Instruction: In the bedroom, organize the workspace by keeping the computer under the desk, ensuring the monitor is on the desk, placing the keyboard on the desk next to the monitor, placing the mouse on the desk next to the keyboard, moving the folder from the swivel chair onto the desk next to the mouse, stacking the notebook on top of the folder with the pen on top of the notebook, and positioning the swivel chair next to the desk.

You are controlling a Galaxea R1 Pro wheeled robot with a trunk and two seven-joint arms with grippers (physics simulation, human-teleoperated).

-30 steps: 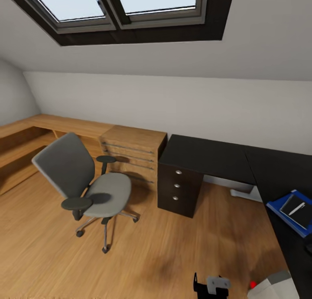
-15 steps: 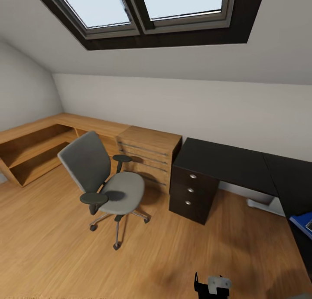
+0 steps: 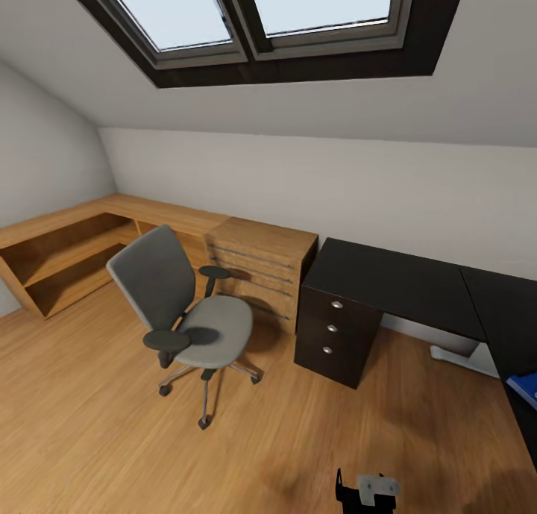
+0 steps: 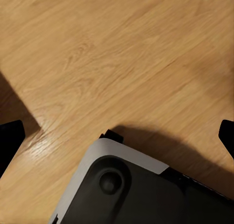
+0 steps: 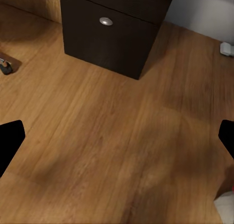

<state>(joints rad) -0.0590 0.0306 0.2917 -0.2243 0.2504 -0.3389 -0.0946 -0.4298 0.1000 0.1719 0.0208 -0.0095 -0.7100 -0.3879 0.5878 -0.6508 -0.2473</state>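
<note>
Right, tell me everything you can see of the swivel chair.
The swivel chair stands upright on the wooden floor, apart from the desk and in front of the light wooden chest of drawers. It has a tall grey back, a lighter grey seat, two black rounded armrests and a chrome star base on dark casters. The seat is bare. Its back is turned toward the wooden shelving, and its seat faces the black drawer unit. Only its casters touch the floor.

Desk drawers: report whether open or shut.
Shut. All three fronts of the desk's drawer unit sit flush, knobs aligned; none is pulled out.
</note>
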